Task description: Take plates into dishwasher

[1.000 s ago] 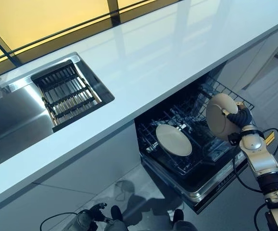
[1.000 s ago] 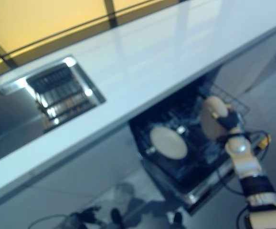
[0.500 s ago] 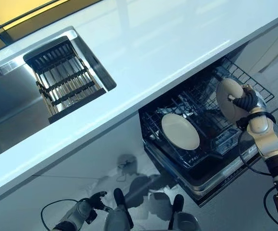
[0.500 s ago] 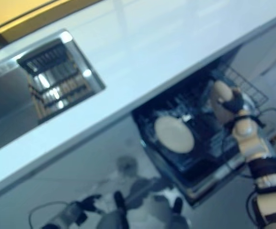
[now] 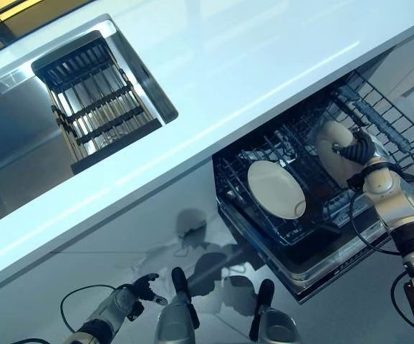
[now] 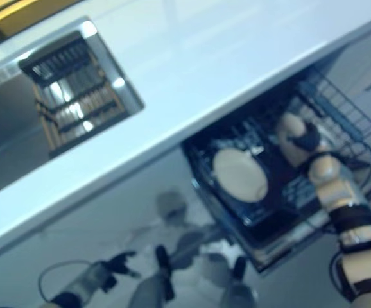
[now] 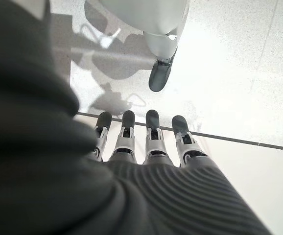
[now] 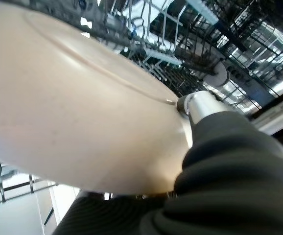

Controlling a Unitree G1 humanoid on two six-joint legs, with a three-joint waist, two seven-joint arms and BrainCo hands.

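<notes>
My right hand (image 5: 358, 150) is shut on a cream plate (image 5: 334, 148), holding it on edge low inside the open dishwasher's lower rack (image 5: 379, 118). In the right wrist view the plate (image 8: 73, 107) fills most of the picture, with the thumb (image 8: 200, 105) pressed on its face and the rack wires behind. A second cream plate (image 5: 276, 188) stands tilted in the rack to the left of the held one. My left hand (image 5: 141, 288) hangs low near the floor, its fingers (image 7: 151, 137) straight and holding nothing.
The white countertop (image 5: 250, 64) runs across above the dishwasher. A steel sink (image 5: 21, 136) with a dark drying rack (image 5: 96, 107) lies at the left. The dishwasher's open door (image 5: 314, 272) juts out over the grey floor.
My right hand has lowered the held plate down into the rack, closer to the standing plate. The camera has tilted down, shifting the whole scene.
</notes>
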